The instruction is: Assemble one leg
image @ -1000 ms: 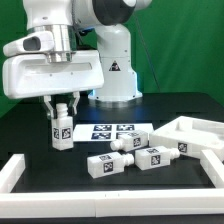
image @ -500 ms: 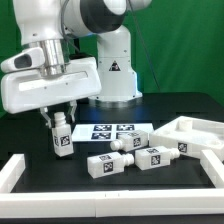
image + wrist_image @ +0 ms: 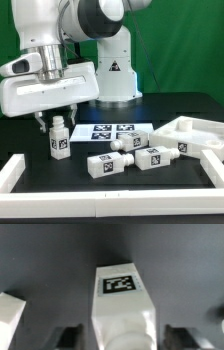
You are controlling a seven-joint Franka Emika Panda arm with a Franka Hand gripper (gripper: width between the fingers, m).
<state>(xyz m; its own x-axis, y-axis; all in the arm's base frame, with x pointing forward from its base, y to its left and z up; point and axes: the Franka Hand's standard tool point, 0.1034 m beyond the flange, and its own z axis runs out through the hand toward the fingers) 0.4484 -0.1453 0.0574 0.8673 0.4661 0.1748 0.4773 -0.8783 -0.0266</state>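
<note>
One leg [image 3: 59, 142] stands upright on the black table, a white post with a square tag on its side. My gripper [image 3: 57, 123] hangs over its top, the fingers on either side of the stubby round end. In the wrist view the leg [image 3: 122, 297] lies between the fingers [image 3: 68, 338]. The gripper [image 3: 124, 339] is closed and still holds the leg. Three more legs [image 3: 106, 165] [image 3: 151, 158] [image 3: 180, 148] lie on their sides towards the exterior view's right.
The marker board [image 3: 113, 130] lies flat behind the lying legs. A large white panel [image 3: 196, 133] sits at the exterior view's right. A white rail [image 3: 110, 206] borders the table's front and sides. The robot base [image 3: 115, 80] stands behind.
The gripper carried the leg down and a little to the exterior view's left, and set it upright on the table.
</note>
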